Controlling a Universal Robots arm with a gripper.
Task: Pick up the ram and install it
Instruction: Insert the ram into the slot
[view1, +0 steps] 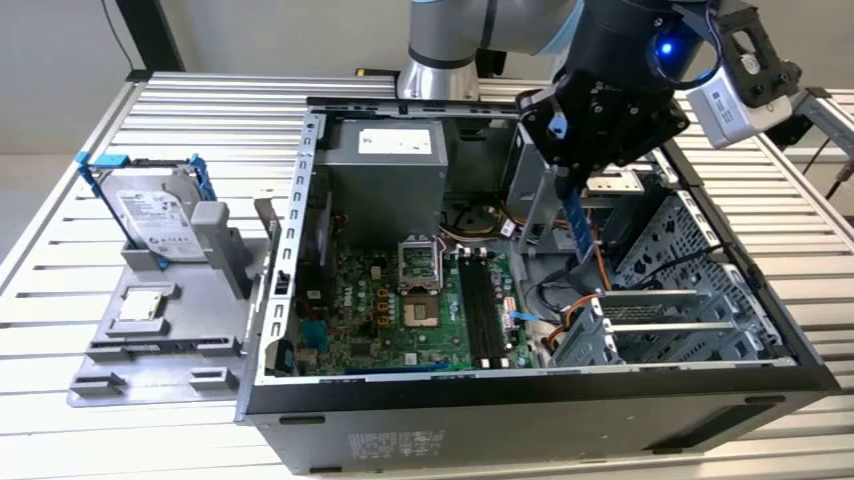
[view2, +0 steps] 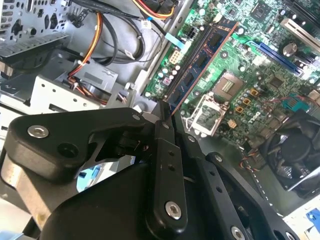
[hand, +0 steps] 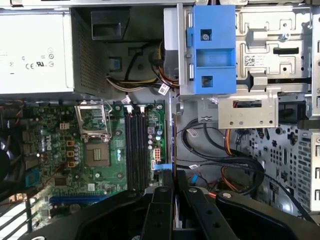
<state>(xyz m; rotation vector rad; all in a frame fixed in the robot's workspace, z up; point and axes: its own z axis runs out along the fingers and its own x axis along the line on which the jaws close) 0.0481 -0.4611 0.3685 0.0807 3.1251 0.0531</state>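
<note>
One ram stick (view1: 578, 225) was held clenched upright in the gripper (view1: 570, 185) over the open computer case (view1: 534, 388), hanging between the black memory slots (view1: 481, 300) and the drive cage (view1: 694, 300). The carrying step was judged in hand, with seating not yet done. Lining its lower edge over a slot was judged necessary, with open room above the board but cables (hand: 220, 162) close beside.
</note>
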